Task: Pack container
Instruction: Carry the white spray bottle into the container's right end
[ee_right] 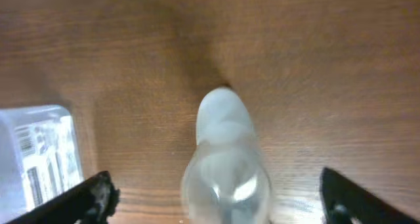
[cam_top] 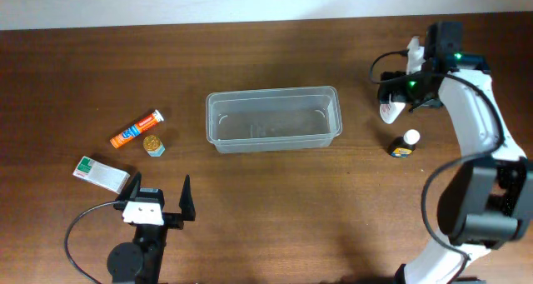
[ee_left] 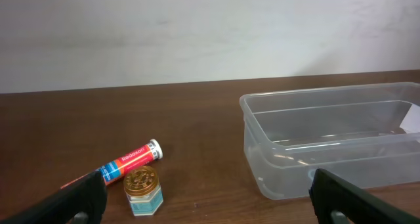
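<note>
The clear plastic container [cam_top: 273, 117] stands empty in the middle of the table and also shows in the left wrist view [ee_left: 335, 138]. My left gripper [cam_top: 158, 199] is open and empty near the front edge; its fingers [ee_left: 213, 204] frame an orange tube [ee_left: 128, 161] and a small gold-lidded jar [ee_left: 143, 190]. My right gripper [cam_top: 405, 86] is open, right of the container, over a white bottle [cam_top: 390, 111]. In the right wrist view the bottle [ee_right: 226, 152] lies between the open fingers [ee_right: 220, 198], which stand apart from it.
The orange tube [cam_top: 136, 128], the jar [cam_top: 153, 144] and a white-and-green box [cam_top: 102, 174] lie left of the container. A small dark bottle with a white cap [cam_top: 405, 145] stands front right. A white item with a barcode [ee_right: 39, 158] lies beside the right gripper.
</note>
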